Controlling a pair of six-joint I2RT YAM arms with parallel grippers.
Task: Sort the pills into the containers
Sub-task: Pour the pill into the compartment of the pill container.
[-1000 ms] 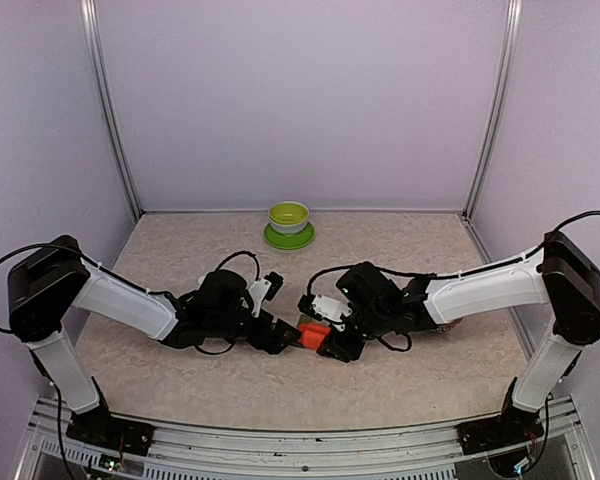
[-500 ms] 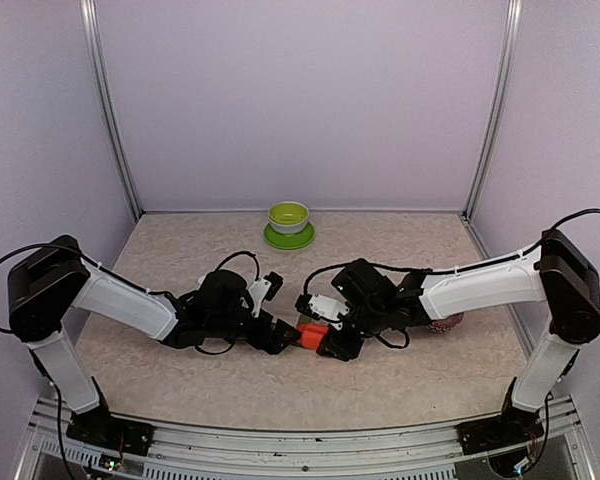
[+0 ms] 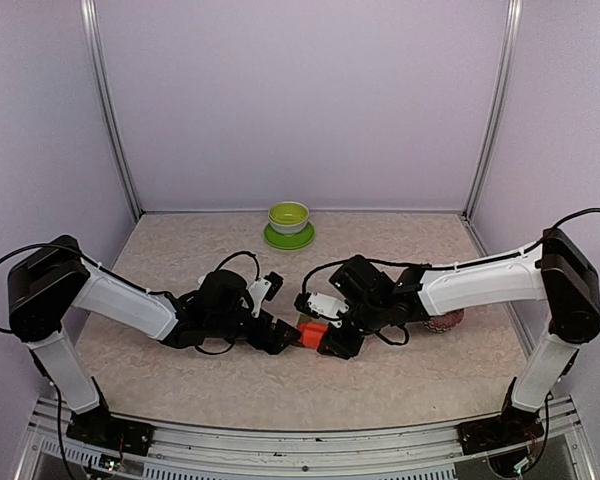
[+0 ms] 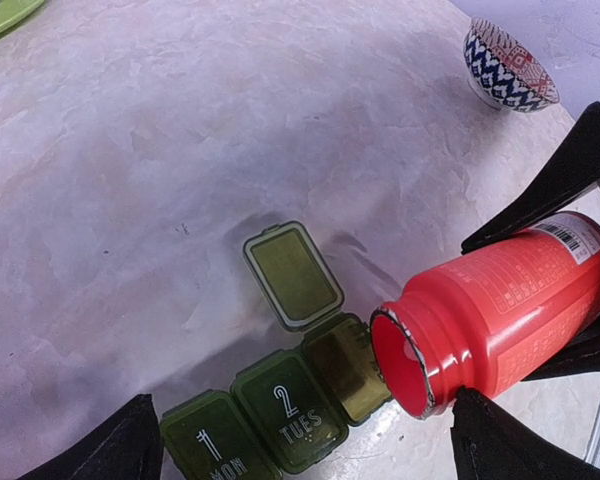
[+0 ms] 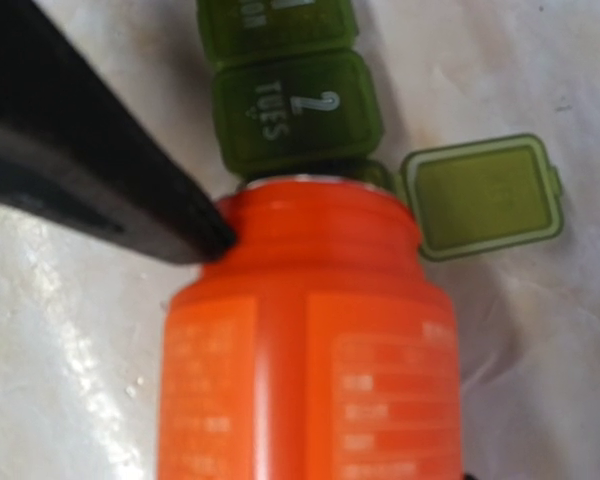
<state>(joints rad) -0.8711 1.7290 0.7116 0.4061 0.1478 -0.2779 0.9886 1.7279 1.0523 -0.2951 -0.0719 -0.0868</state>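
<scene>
Bottle (image 4: 500, 310), clamped in the right gripper (image 3: 338, 340), points its mouth at the open end compartment (image 4: 345, 365) of the containers (image 4: 280, 410) (lid flipped back). The left gripper (image 3: 280, 336) gapes beside them. Tilt slowly, mouth centred.

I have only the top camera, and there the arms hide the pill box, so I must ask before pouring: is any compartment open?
Observer: Yes. On the containers, only the third compartment has its lid flipped open; "1 MON" and "2 TUES" are closed.
Operator: Where is the mouth of the red bottle?
Observer: The red bottle lies tipped in the right tool, uncapped, its mouth right at the third compartment.
Operator: Are pills inside already?
Observer: No pill shows in its visible part; the bottle's mouth covers the rest.
</scene>
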